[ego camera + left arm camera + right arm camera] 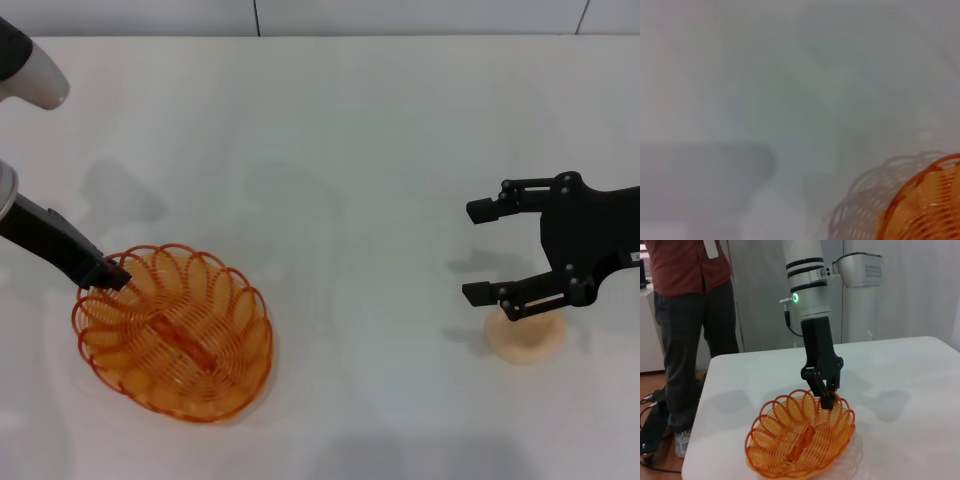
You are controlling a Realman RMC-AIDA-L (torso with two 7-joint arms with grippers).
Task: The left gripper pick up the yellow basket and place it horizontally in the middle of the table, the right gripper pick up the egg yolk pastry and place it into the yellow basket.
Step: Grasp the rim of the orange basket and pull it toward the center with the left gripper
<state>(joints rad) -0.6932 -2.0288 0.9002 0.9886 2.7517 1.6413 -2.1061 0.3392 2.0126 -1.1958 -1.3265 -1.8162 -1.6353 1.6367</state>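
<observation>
The yellow basket (175,335) sits on the white table (350,150) at the front left; it also shows in the left wrist view (930,210) and the right wrist view (802,440). My left gripper (105,272) is at the basket's far-left rim and is shut on the wire loops there, seen in the right wrist view (827,400). My right gripper (482,252) is open and empty at the right, hovering just above and beside the egg yolk pastry (525,338), which lies on the table partly under the lower finger.
A person (690,315) in a red shirt stands beside the table's end, seen in the right wrist view. The table's edge (695,440) is close to the basket on that side. A tiled wall runs behind the table.
</observation>
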